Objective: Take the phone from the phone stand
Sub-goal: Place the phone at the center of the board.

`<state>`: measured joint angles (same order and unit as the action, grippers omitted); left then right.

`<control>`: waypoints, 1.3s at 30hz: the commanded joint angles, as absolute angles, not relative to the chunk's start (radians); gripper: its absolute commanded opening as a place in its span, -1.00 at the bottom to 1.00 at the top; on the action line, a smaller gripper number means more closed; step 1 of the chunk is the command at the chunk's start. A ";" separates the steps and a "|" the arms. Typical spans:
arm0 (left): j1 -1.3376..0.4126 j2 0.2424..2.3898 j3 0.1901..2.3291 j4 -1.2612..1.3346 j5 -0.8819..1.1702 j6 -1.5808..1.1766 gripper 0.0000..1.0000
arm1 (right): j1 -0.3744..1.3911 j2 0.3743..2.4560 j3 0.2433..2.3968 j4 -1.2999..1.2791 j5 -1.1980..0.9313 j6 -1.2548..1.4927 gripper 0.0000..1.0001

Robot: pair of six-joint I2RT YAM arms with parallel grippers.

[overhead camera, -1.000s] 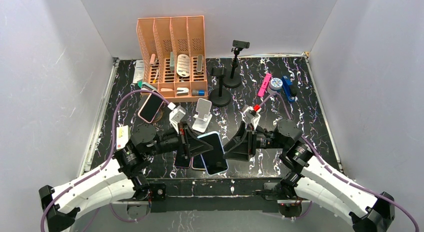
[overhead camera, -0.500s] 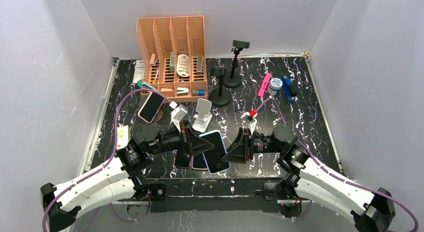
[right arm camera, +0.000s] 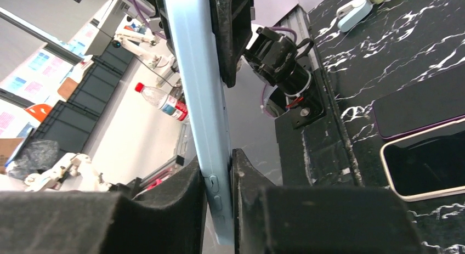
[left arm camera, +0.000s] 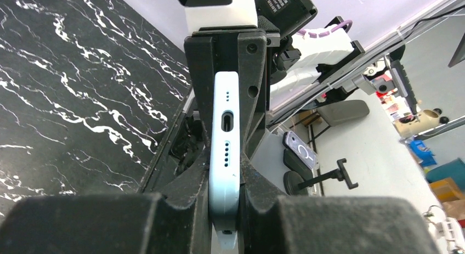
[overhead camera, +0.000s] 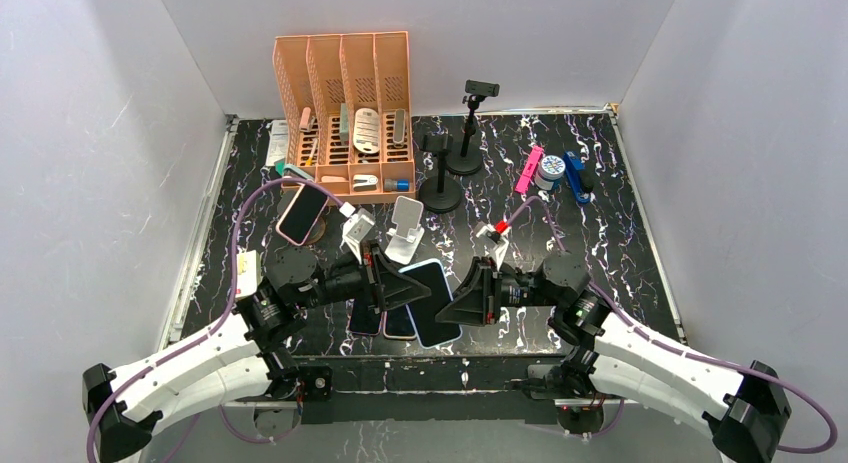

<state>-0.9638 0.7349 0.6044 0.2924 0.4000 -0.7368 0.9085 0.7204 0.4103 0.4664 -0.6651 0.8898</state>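
The phone (overhead camera: 428, 303) is held over the bench (overhead camera: 600, 233) at lower centre, just below the phone stand (overhead camera: 405, 230) and clear of it. Its long axis runs upper left to lower right. It is pinched between the left end effector (overhead camera: 393, 288) and the right end effector (overhead camera: 452, 308).

No legible txt; sticker (left arm camera: 276, 0) on black housing (left arm camera: 293, 15) too blurred.

Pale blue phone (overhead camera: 428, 301), black white-veined marble table (overhead camera: 600, 233), peach-orange organizer (overhead camera: 345, 83).
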 commanded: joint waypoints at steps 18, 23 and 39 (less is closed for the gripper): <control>-0.963 0.432 0.635 -0.120 -0.343 -0.345 0.60 | 0.937 0.478 0.345 0.056 -0.094 0.877 -0.97; -0.963 0.469 0.669 -0.185 -0.447 -0.211 0.60 | 0.938 0.513 0.248 0.081 -0.071 0.953 -0.97; -0.963 0.486 0.618 -0.193 -0.381 -0.204 0.58 | 0.935 0.973 0.097 0.578 -0.074 1.182 -0.97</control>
